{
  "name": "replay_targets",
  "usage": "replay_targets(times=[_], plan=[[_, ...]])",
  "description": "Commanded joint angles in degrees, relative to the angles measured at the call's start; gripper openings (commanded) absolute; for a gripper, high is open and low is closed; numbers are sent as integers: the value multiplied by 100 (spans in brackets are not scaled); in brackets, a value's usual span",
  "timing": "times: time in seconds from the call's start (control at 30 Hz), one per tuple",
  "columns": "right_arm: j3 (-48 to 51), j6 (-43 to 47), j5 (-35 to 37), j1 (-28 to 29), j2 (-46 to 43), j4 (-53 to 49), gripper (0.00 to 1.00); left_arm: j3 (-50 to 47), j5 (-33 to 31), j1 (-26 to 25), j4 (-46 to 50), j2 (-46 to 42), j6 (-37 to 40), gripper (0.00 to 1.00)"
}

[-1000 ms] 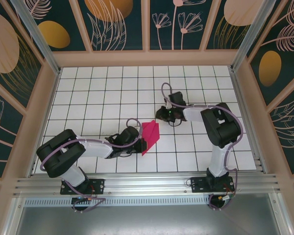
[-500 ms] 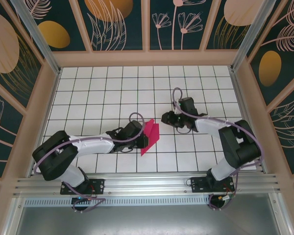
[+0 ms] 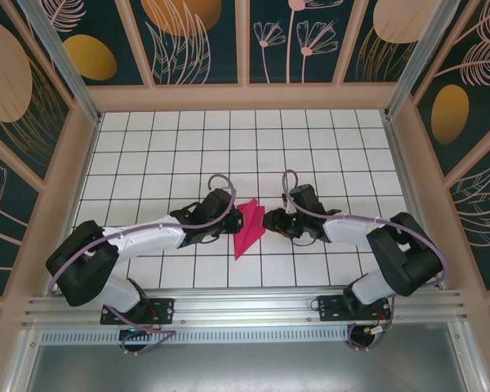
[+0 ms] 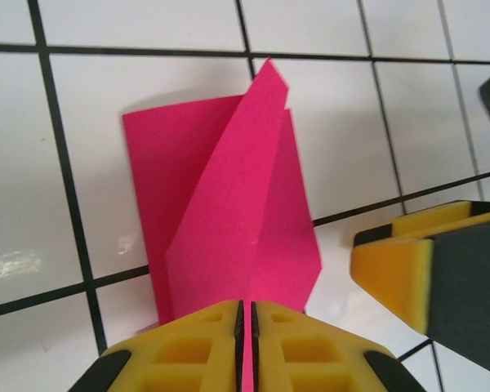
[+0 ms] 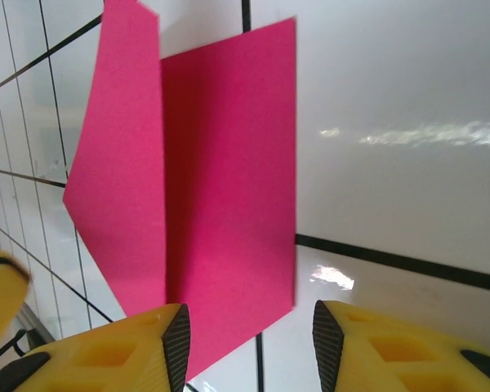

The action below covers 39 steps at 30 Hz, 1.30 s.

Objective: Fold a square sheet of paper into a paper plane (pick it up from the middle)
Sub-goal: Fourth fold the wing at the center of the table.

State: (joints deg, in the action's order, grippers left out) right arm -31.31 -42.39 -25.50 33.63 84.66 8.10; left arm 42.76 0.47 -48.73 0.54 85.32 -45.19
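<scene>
Sheet of paper (image 3: 249, 227): partly creased, frame centre, on counter (image 3: 147, 163) | left gripper (image 4: 245, 314): nearly shut above the sheet, holding nothing | right gripper (image 5: 249, 327): jaws apart, holding nothing | progress: early folds only, dart shape judged unfinished

No text, label, brand, number or sign can be read on any surface shown.

One sheet, one table, two arms, two grippers.
A single folded magenta-pink sheet of paper (image 3: 250, 224) is near the middle of one white grid-tiled table (image 3: 147, 147). There are two robot arms, the left arm (image 3: 139, 241) and the right arm (image 3: 359, 229). Each carries one gripper, the left gripper (image 3: 233, 222) and the right gripper (image 3: 271, 222). Each gripper has two yellow fingers (image 4: 196, 351), four in all.
</scene>
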Motion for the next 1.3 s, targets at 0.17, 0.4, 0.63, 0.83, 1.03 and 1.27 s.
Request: replay_targets(times=[0.17, 0.4, 0.63, 0.83, 1.03, 1.27], plan=[[82, -681, 103, 58, 163, 135, 48, 101, -316, 14, 338, 530, 45, 13], [175, -812, -26, 118, 173, 362, 48, 171, -349, 12, 320, 870, 158, 14], [149, -850, -95, 144, 302, 439, 47, 134, 17, 4, 81, 1022, 226, 18], [112, -893, -197, 175, 419, 595, 47, 172, 53, 7, 105, 1021, 302, 24], [70, -920, -232, 179, 452, 706, 47, 172, 101, 12, 88, 1018, 317, 27], [-24, -929, -120, 158, 455, 709, 47, 166, 97, 6, 9, 782, 318, 32]])
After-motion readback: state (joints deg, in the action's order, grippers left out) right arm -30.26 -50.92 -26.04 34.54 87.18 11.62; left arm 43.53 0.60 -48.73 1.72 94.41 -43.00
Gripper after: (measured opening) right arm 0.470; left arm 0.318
